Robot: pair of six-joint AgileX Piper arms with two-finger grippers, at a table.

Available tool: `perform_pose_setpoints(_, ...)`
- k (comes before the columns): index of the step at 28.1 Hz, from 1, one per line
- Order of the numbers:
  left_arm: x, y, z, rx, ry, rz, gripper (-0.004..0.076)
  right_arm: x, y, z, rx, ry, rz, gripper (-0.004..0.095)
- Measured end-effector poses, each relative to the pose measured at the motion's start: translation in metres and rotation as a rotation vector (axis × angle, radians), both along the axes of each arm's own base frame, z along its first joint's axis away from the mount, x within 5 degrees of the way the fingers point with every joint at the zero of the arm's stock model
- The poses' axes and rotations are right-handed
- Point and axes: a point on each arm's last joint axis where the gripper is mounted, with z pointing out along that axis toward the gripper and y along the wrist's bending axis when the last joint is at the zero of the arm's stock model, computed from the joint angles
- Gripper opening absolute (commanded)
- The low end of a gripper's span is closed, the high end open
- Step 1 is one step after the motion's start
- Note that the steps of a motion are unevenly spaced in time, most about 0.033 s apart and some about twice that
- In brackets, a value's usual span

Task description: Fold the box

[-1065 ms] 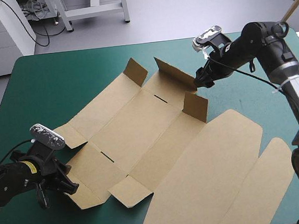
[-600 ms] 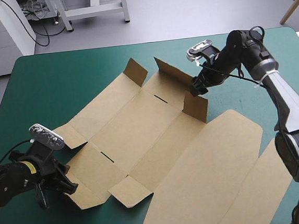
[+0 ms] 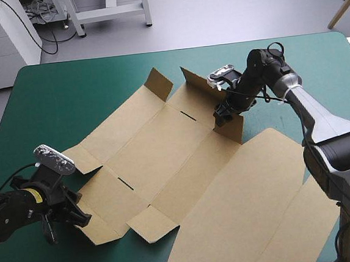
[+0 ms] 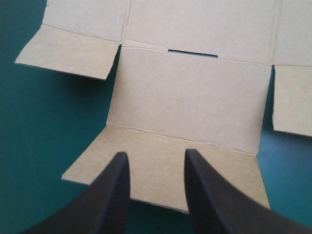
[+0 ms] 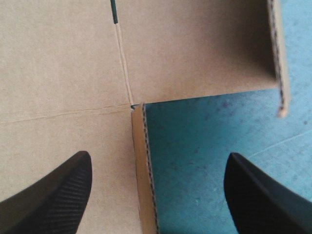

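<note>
Brown box flat on teal-green cover, bare beyond box's far edge. Right gripper: jaws wide, empty, straddling box's raised far flap. Left gripper: jaws slightly parted, empty, over near-left flap.

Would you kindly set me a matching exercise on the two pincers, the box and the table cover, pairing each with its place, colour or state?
1. left pincer
2. right pincer
3. box
4. table cover

a. teal-green
b. brown, mostly flat
c. wide open astride a raised flap
d. over the box's near-left flap

Pairs: 1-d, 2-c, 3-b, 4-a.
</note>
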Motion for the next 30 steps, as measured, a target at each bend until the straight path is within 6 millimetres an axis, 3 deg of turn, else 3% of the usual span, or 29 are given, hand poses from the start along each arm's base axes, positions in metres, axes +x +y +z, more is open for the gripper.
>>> perform_pose_setpoints(4, 0.001, 0.0, 0.001, -0.014, -0.009, 0.017, 0.0257, 0.004, 0.003, -0.011, 0.013, 0.029, -0.006, 0.0672)
perform_pose_setpoints(7, 0.001, 0.0, 0.001, -0.019, -0.014, 0.022, 0.0257, 0.005, 0.003, -0.017, 0.014, 0.046, -0.016, 0.0567)
perform_pose_setpoints(17, 0.002, 0.0, 0.001, -0.028, -0.014, 0.035, 0.0257, 0.006, 0.003, -0.019, 0.014, 0.051, -0.023, -0.0016)
perform_pose_setpoints(30, 0.002, 0.0, 0.001, -0.028, -0.014, 0.035, 0.0257, 0.004, 0.005, -0.019, 0.03, 0.07, -0.019, -0.0019)
